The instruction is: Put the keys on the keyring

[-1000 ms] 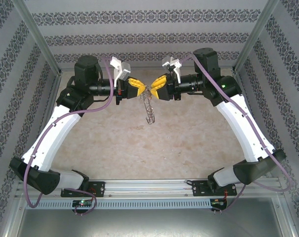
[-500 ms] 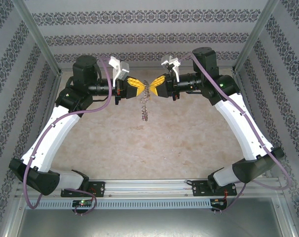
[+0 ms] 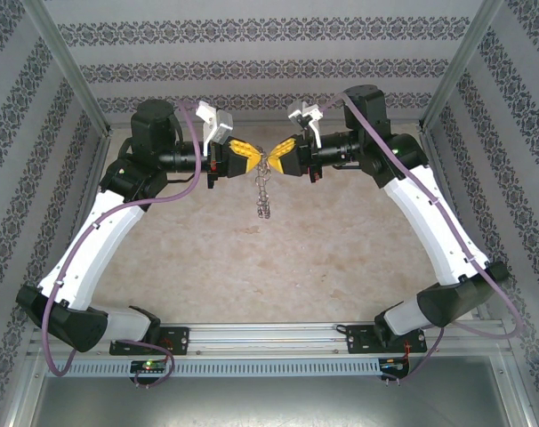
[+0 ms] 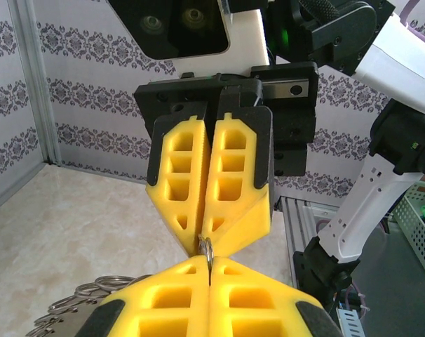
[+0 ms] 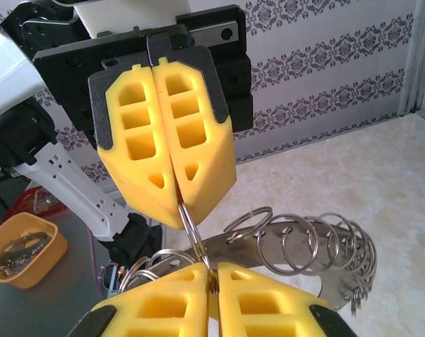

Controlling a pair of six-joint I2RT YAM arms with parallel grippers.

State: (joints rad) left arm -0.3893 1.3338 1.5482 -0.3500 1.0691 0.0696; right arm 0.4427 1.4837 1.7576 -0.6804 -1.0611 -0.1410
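The left claw [image 3: 257, 164] and right claw [image 3: 271, 163] meet tip to tip, the left closed tight and the right still closing on one loop of the keyring [image 3: 264, 190] — it hangs from that point straight down, long axis vertical, above the tabletop [image 3: 341, 258] — so neither claw is nearer.

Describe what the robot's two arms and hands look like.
The left arm and right arm are white shells with black joints, each trailed by a purple cable. The left hand and right hand have chunky yellow wedge fingers with rectangular cut-outs, on black mounts.
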